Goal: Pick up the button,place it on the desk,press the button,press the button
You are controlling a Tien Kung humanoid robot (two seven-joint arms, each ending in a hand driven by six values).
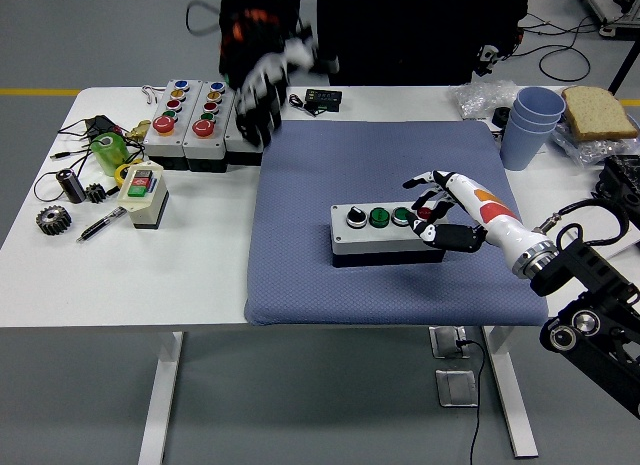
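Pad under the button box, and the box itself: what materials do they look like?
Blue pad: looks like woven or knit fabric over foam, matte, with fine dimpled texture and soft rounded corners. Button box: probably moulded plastic, with a smooth light-grey lid over a black base; painted metal can't be ruled out. The right hand rests at its red-button end.
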